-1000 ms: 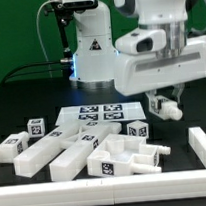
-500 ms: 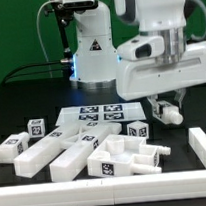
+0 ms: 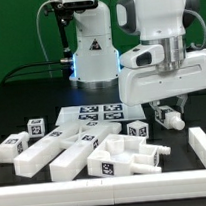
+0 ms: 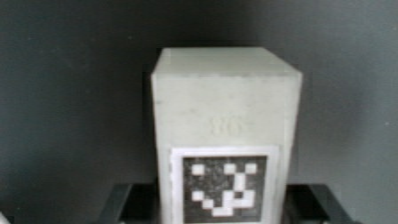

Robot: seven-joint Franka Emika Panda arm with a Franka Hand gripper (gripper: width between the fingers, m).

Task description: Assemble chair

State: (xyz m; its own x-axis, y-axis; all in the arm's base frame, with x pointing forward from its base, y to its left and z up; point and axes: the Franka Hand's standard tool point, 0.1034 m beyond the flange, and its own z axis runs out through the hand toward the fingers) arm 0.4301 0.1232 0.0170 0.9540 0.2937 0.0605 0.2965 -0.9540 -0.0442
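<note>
Between the tips of the claw point(image 3: 169, 116), pinched tight, one white tagged chair block point(image 4: 222, 110); beside the claw, toward the exterior view's left, other chair parts point(image 3: 80, 151) loose on the table point(image 3: 21, 109).

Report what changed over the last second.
The gripper, shut on a white chair part, sank slightly toward the table and edged to the exterior view's right. Nothing taken or released. The loose parts and marker board stayed put.
</note>
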